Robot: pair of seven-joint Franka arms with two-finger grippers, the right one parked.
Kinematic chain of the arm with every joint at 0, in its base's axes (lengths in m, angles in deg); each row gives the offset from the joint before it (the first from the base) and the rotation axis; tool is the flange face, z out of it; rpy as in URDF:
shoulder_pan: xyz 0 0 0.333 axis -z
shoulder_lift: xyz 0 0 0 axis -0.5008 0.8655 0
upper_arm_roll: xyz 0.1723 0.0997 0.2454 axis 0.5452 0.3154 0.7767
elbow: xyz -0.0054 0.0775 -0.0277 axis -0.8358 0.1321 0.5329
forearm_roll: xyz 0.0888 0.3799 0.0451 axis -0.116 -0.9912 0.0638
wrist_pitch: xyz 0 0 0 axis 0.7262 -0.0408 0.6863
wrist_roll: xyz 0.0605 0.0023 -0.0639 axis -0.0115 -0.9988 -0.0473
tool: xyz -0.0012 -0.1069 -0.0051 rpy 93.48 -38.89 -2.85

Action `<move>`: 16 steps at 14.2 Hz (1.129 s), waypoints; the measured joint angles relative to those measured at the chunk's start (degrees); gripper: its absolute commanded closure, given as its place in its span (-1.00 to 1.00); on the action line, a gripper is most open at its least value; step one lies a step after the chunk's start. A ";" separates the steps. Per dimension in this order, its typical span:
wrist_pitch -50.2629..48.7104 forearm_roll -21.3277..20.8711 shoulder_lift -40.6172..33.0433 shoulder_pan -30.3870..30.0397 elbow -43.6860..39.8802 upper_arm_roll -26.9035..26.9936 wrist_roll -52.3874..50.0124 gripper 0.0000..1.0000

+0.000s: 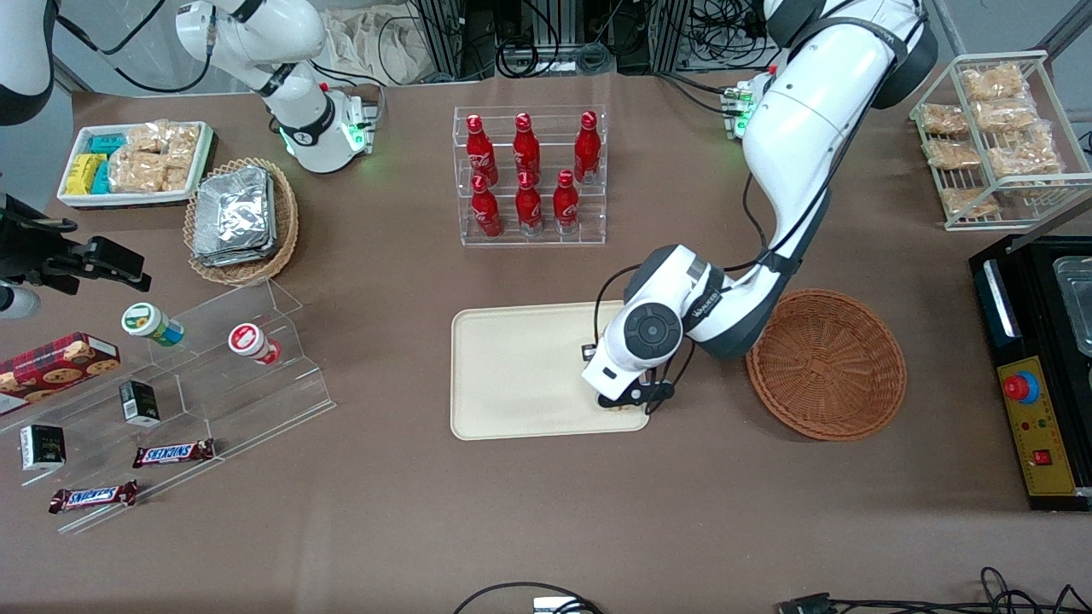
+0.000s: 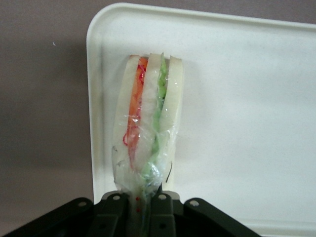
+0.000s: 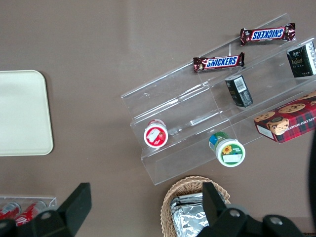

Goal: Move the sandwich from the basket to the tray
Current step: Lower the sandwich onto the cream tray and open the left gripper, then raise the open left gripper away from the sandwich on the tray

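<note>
The sandwich (image 2: 148, 123) is a clear-wrapped wedge of pale bread with orange, red and green layers. My gripper (image 2: 143, 200) is shut on the bunched wrap at its narrow end. The sandwich hangs just over the cream tray (image 2: 247, 98), close to one rounded corner. In the front view the gripper (image 1: 621, 401) is low over the tray (image 1: 512, 375), at the corner nearest the front camera on the basket's side, and the arm hides the sandwich. The reddish-brown wicker basket (image 1: 827, 367) stands beside the tray with nothing in it.
A clear rack of red bottles (image 1: 529, 175) stands farther from the front camera than the tray. A black machine (image 1: 1036, 375) and a white wire rack (image 1: 994, 136) are at the working arm's end. An acrylic stand (image 1: 213, 375), foil-packet basket (image 1: 239, 217) and snack bin (image 1: 132, 162) are at the parked arm's end.
</note>
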 measured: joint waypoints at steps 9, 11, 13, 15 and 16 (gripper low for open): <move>0.10 0.01 -0.82 -0.03 -2.08 -0.29 -0.14 -1.00; -5.08 0.00 -3.77 -0.09 -2.49 -0.31 0.29 -1.00; -9.96 0.00 -8.29 -0.45 -1.13 -0.27 2.64 -1.00; -9.90 0.00 -14.90 -2.12 5.61 -0.27 4.25 -1.00; -8.83 0.00 -18.90 -3.13 10.67 -0.28 5.31 -1.00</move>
